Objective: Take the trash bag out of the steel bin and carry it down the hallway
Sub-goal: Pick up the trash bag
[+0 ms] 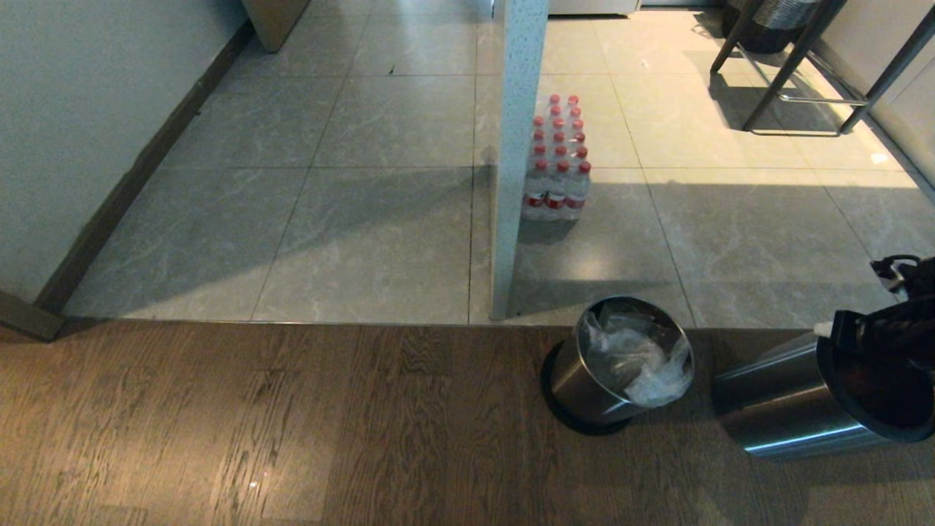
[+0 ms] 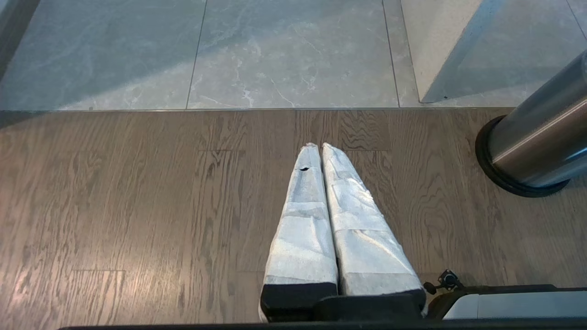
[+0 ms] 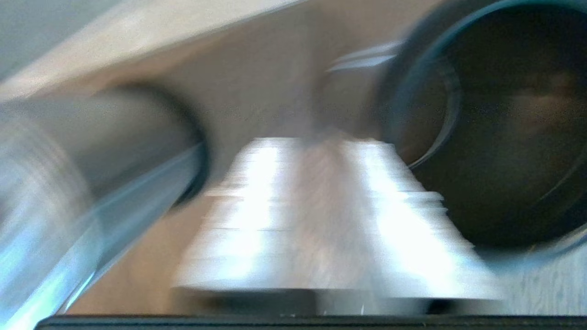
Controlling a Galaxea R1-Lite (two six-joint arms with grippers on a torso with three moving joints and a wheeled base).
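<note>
While I look down from the head view, I see two steel bins low on the right, both on the wood floor [image 1: 219,424]. One steel bin [image 1: 584,380] stands with a clear trash bag [image 1: 643,358] inside. A second bin [image 1: 789,398] is in the lower right corner, with my right arm [image 1: 898,321] over its dark mouth.

I think the bag is light, soft and slippery, and it could tear. I would pinch the loose, crinkled plastic at the rim.

My left gripper [image 2: 316,146] is parked low over the wood, jaws pressed together. Only this view shows that.

My right gripper [image 3: 321,146] is blurry, near the dark bin mouth. I cannot tell how its jaws stand.

The hallway [image 1: 380,146] tiles lie in the upper half.
</note>
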